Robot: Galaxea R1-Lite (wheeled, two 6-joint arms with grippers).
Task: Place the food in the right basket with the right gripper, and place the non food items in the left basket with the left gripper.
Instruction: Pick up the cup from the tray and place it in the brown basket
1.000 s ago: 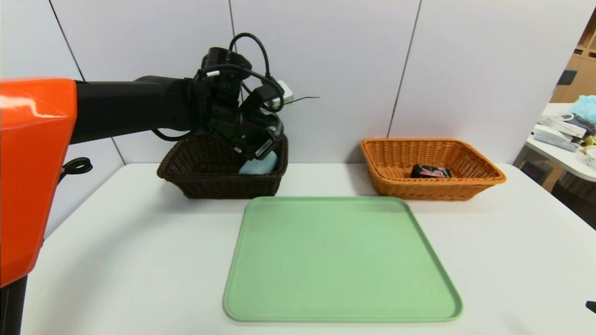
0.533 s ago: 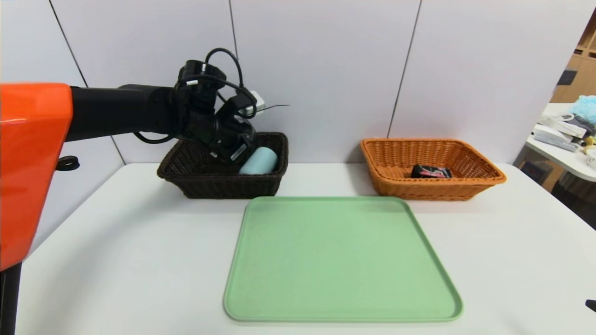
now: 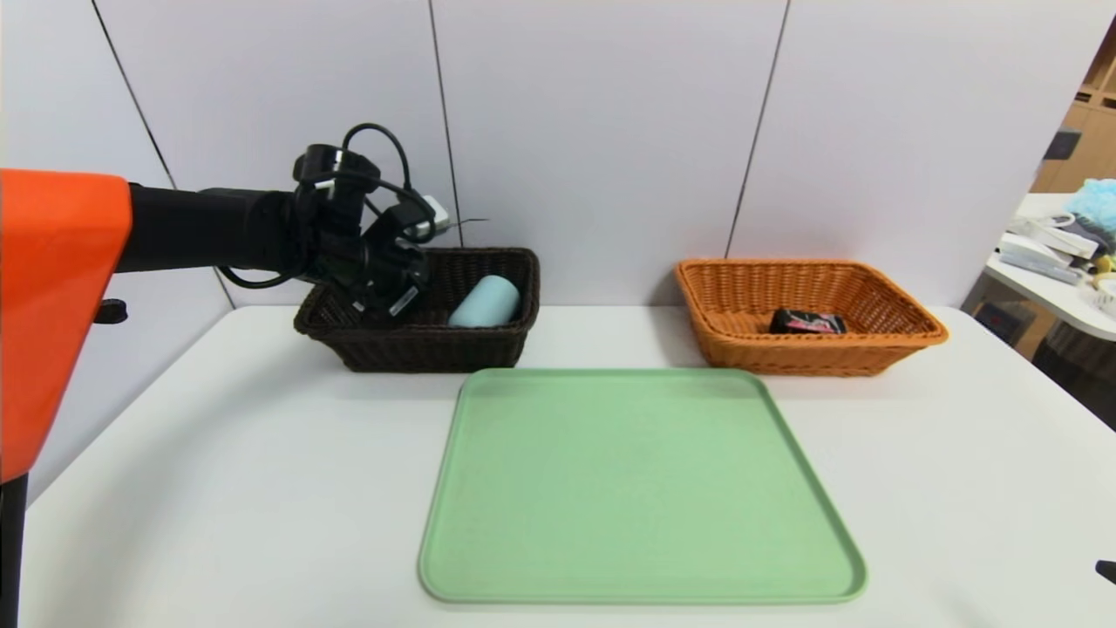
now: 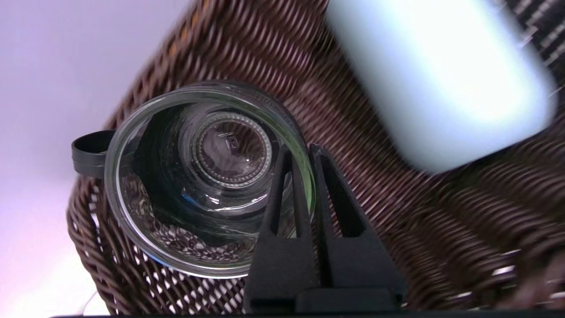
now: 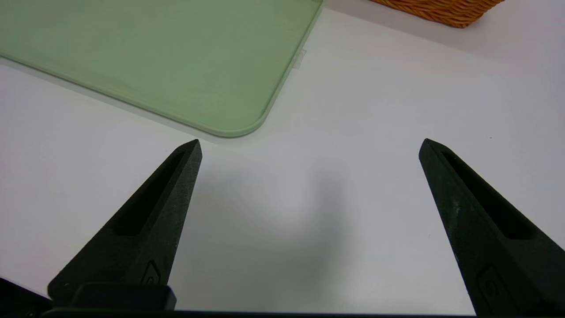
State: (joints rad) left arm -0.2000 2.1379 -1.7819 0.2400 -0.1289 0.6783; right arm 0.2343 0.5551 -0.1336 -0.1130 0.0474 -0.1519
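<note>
Counter (image 3: 218,488), white, fills the near ground, and on it, nearest the robot, the right gripper (image 5: 309,143) hangs low over a bare patch, its two pointed fingers (image 5: 145,221) spread wide apart with nothing between them. Just beyond it lies the rounded corner of a flat green tray (image 3: 641,484), which sits in the middle of the counter and carries nothing.

Past the tray's far edge stand two baskets, well apart. The orange right basket (image 3: 907,336) is off the tray's far right corner; the food (image 3: 806,322), a small black packet with a red-pink top, lies flat on its floor. The dark brown left basket (image 3: 410,349) is off the far left corner. Inside it, toward its right end, the blue-grey tumbler (image 3: 485,302) lies on its side. The left gripper (image 4: 299,148) reaches into the basket's left part, pointing forward and down, its fingers pressed together on the rim wall of the glass cup (image 4: 207,176), one finger inside the mouth and one outside. The cup lies tipped with its mouth toward the wrist camera, its black handle (image 4: 88,152) near the basket's woven rim. Grey wall panels (image 3: 610,131) rise behind.
</note>
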